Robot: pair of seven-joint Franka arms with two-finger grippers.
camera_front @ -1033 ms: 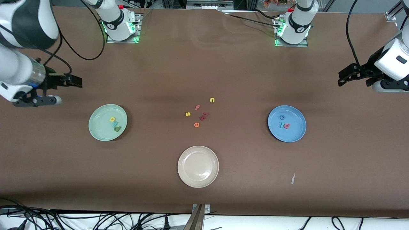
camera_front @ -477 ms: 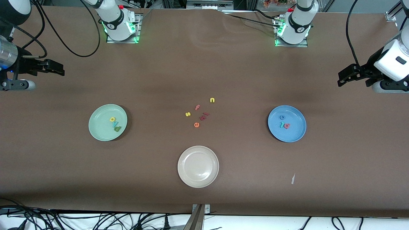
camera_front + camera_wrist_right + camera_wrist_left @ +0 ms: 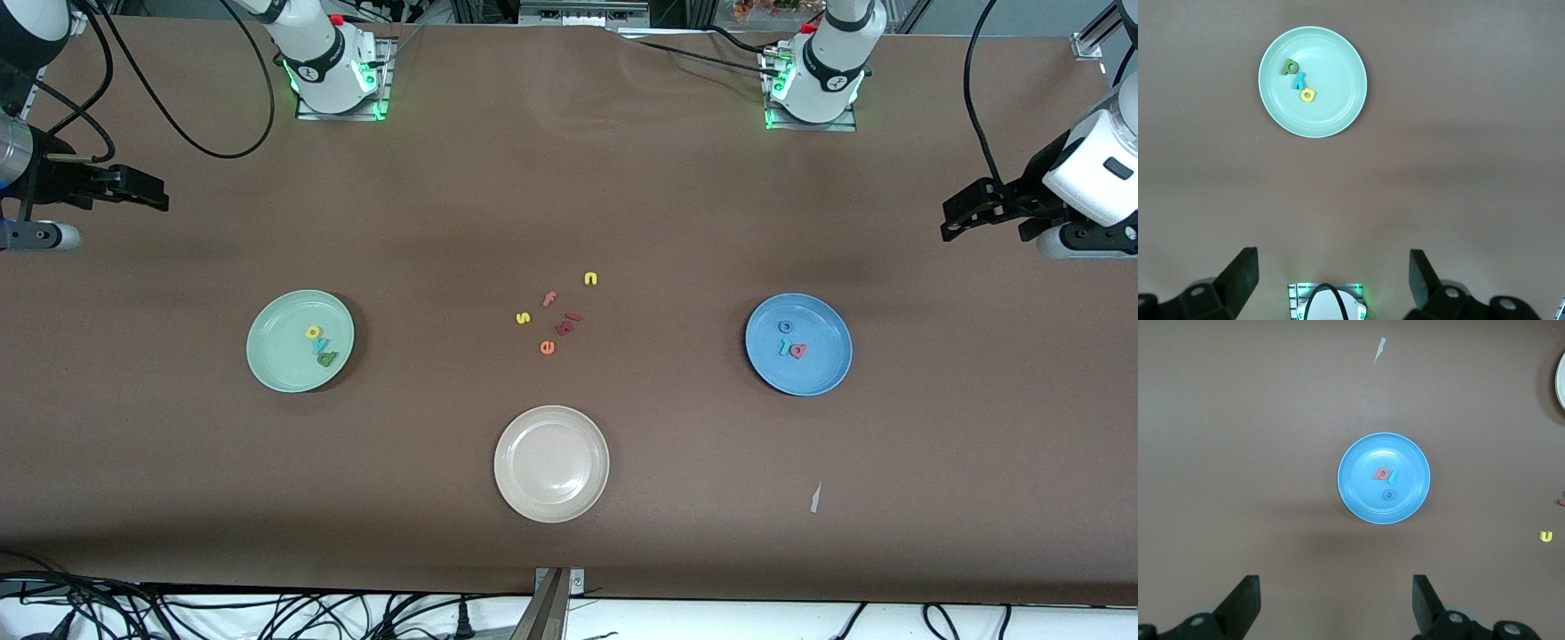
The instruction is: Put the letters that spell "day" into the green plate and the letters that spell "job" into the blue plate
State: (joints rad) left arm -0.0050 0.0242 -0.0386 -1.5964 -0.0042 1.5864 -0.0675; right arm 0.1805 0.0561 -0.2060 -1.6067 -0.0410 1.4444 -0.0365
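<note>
The green plate (image 3: 276,356) holds the letters that spell "day": a yellow one (image 3: 313,332), a light-blue "y" (image 3: 320,346) and a dark green one (image 3: 328,359). The right wrist view shows the same plate (image 3: 1331,100) and its letters (image 3: 1298,83). In the blue plate (image 3: 818,369) lie the letters that spell "job": a blue "o" (image 3: 785,327), a teal "j" (image 3: 784,348) and a pink "b" (image 3: 798,351). The left wrist view also has this plate (image 3: 1358,493). My right gripper (image 3: 151,194) (image 3: 1332,255) hangs open and empty over the right arm's end of the table. My left gripper (image 3: 956,218) (image 3: 1336,581) hangs open and empty over the left arm's end.
Loose letters lie mid-table between the plates: a yellow "n" (image 3: 590,278), a pink "f" (image 3: 549,299), a yellow "s" (image 3: 523,317), an orange "e" (image 3: 547,348) and dark red pieces (image 3: 569,322). A beige-white plate (image 3: 551,463) sits nearer the camera. A paper scrap (image 3: 814,498) lies near the blue plate.
The right arm has drawn back from beside the green plate toward its end of the table, its gripper still open. The left arm has hardly moved. The letters have not shifted.
</note>
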